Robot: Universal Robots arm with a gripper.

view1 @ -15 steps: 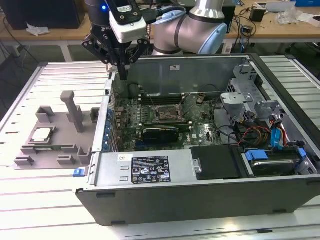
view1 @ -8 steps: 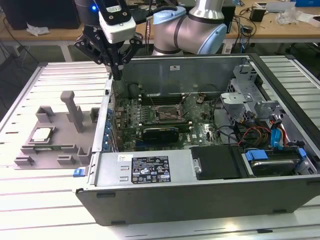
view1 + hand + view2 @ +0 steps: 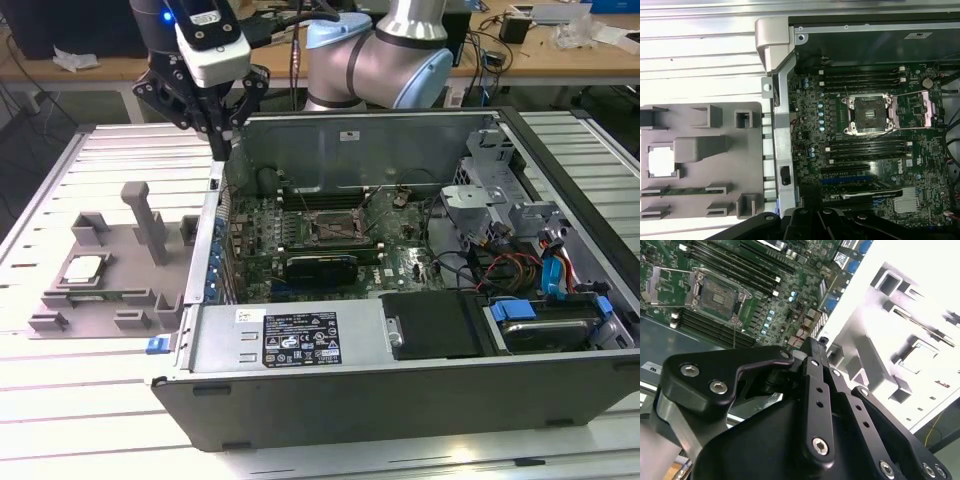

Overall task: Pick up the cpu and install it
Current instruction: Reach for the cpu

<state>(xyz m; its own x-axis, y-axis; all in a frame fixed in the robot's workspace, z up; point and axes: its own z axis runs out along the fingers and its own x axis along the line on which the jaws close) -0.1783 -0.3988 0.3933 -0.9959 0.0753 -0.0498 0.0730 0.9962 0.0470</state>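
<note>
The cpu [image 3: 85,268] is a small silver square lying flat in a pocket of the grey tray [image 3: 125,282] at the exterior view's left. It shows bright in the first wrist view [image 3: 661,162] and pale in the second wrist view [image 3: 920,355]. My gripper [image 3: 217,140] hangs high above the rear corner of the open computer case, between tray and motherboard, with its fingers drawn together and nothing in them. The dark socket [image 3: 330,228] with its metal frame lies open in the middle of the motherboard, also seen as the socket [image 3: 867,115] and socket [image 3: 715,295].
The case's upright side wall [image 3: 210,250] stands between tray and motherboard. Memory slots [image 3: 867,150] flank the socket. A black power supply [image 3: 440,325], drive cage [image 3: 490,195] and coloured cables [image 3: 560,270] fill the case at the exterior view's right. The tray carries upright blocks [image 3: 150,225].
</note>
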